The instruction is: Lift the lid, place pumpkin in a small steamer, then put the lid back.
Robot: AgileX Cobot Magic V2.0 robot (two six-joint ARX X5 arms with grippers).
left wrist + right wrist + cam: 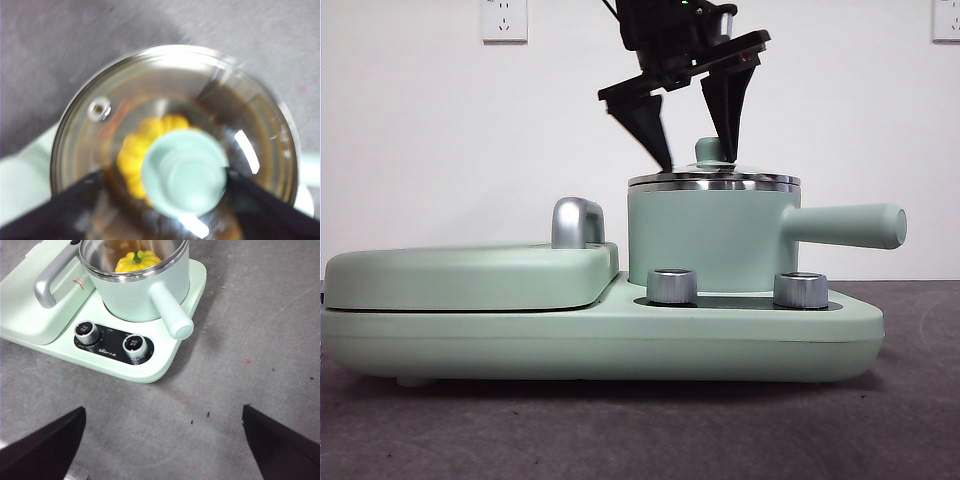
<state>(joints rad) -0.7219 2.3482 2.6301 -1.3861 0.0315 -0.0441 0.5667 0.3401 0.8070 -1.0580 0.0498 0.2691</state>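
Observation:
The small steamer (705,240) stands on the right of the mint-green base, its long handle pointing right. The lid (715,181) rests on its steel rim. In the left wrist view the pumpkin (131,152) shows through the lid's glass (100,140), inside the pot. My left gripper (698,155) is open, its jaws on either side of the lid's mint-green knob (185,172); one jaw is close against the knob and the other is apart from it. My right gripper (162,440) is open and empty, held back over the grey table, looking at the steamer (140,295) and the pumpkin (136,261).
The wide flat mint-green cover (470,275) with its chrome handle (577,222) fills the left of the base (600,340). Two silver dials (671,286) (800,290) sit in front of the pot. Grey table surface (240,340) lies to the right of the cooker.

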